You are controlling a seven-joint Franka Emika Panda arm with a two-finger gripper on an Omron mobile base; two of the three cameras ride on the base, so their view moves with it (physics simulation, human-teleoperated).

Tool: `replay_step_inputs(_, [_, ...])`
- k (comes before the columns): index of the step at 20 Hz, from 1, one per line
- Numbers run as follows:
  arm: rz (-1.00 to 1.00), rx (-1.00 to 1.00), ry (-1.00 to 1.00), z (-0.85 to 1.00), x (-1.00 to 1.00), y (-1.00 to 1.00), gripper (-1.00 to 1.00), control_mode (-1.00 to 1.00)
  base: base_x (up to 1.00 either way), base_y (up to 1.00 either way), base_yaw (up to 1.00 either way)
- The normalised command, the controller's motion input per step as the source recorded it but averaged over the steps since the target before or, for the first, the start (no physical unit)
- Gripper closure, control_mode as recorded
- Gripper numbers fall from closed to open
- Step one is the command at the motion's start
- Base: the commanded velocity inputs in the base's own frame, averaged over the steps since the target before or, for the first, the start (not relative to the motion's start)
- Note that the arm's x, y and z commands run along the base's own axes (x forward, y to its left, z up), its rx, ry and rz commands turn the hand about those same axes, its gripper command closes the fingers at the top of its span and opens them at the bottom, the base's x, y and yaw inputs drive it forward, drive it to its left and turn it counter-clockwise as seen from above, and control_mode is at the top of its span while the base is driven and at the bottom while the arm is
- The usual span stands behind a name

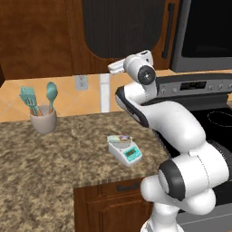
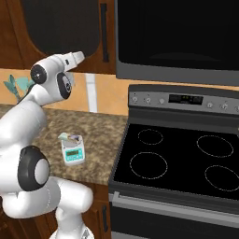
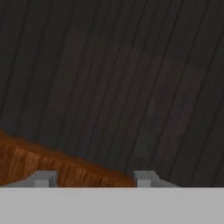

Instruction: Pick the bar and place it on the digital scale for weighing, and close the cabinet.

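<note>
The pale wrapped bar [image 1: 118, 138] [image 2: 68, 137] lies on the round plate of the white digital scale [image 1: 126, 152] [image 2: 73, 153], which sits near the counter's right end. My gripper [image 1: 113, 69] [image 2: 80, 55] [image 3: 95, 179] is raised well above the scale. It points at the cabinet door [image 1: 121, 27] [image 2: 60, 23] [image 3: 122, 87] from very close, just below its dark panel. The fingertips [image 3: 46, 178] stand wide apart with nothing between them, so the gripper is open. The door's black bar handle [image 1: 169, 29] [image 2: 104, 32] lies to the right of the hand. The door looks flush with the cabinet fronts beside it.
A beige holder with teal utensils [image 1: 43, 118] stands at the back left of the granite counter [image 1: 50, 163]. The black stove [image 2: 179, 161] adjoins the counter on the right, with a dark microwave [image 2: 177, 37] above it. A drawer [image 1: 122, 186] sits below the counter edge.
</note>
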Motion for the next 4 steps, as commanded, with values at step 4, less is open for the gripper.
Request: replay_step_inputs(4, [0.01,0.1,0.0,-0.16,0.32,-0.5,-1.0,-1.0,0.0,0.0,0.0])
